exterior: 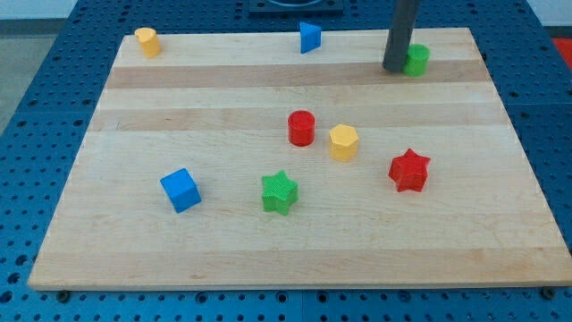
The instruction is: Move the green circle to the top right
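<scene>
The green circle [417, 60] is a short green cylinder near the top right of the wooden board [295, 250]. My tip [394, 67] rests on the board right against the green circle's left side, partly covering it. The dark rod rises from there out of the view's top.
A yellow heart [147, 41] sits at the top left and a blue wedge-like block [309, 37] at the top middle. A red cylinder [302, 128], a yellow hexagon [343, 142] and a red star [410, 171] lie mid-board. A blue cube [180, 190] and a green star [279, 192] lie lower left.
</scene>
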